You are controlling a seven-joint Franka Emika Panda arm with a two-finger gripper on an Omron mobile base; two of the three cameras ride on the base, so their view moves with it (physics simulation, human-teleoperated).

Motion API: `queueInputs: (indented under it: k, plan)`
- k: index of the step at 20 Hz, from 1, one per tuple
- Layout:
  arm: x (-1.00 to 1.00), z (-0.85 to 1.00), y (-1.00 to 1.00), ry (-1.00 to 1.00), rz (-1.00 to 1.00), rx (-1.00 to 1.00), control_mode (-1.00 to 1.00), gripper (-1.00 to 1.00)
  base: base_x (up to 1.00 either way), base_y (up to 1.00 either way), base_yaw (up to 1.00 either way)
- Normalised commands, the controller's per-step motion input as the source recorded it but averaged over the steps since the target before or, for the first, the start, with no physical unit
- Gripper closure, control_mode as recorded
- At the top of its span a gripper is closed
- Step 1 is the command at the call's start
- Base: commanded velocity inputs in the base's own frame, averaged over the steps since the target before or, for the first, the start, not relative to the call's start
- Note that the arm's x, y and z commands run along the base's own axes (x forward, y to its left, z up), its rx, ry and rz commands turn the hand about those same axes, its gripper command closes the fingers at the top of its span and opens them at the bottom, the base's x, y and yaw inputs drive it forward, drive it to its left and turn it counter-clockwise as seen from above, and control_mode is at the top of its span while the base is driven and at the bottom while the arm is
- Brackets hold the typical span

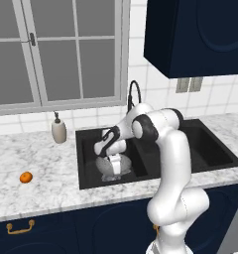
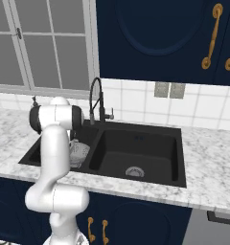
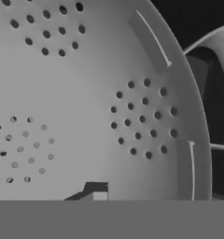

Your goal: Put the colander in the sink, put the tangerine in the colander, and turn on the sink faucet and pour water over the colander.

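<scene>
The marble counter (image 1: 46,163) is running under the window, and the black sink (image 1: 89,181) is sitting in it. I am seeing the colander (image 1: 112,167) lying in the left basin, with the gripper (image 1: 116,166) reaching down into it. In the hand view the colander's holed inside is taking almost all the picture, so I cannot tell if the fingers are closed or apart. The tangerine (image 1: 26,177) is resting on the counter, well apart to the left of the sink. The sink faucet (image 2: 96,98) is standing behind the basins.
</scene>
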Motion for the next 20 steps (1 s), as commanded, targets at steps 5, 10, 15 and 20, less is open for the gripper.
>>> queueInputs:
  k: [5,10,15,20]
  plan:
    - [0.17,0.00,0.09,0.29,0.00,0.06,-1.00,-1.00,0.00,0.00,0.00]
    - [-0.05,0.06,0.19,0.26,0.00,0.02,-1.00,-1.00,0.00,0.00,0.00]
    - [-0.13,0.14,0.24,0.02,0.00,-0.05,-1.00,-1.00,0.00,0.00,0.00]
    - [-0.10,0.49,0.09,0.00,0.00,-0.04,-1.00,-1.00,0.00,0.00,0.00]
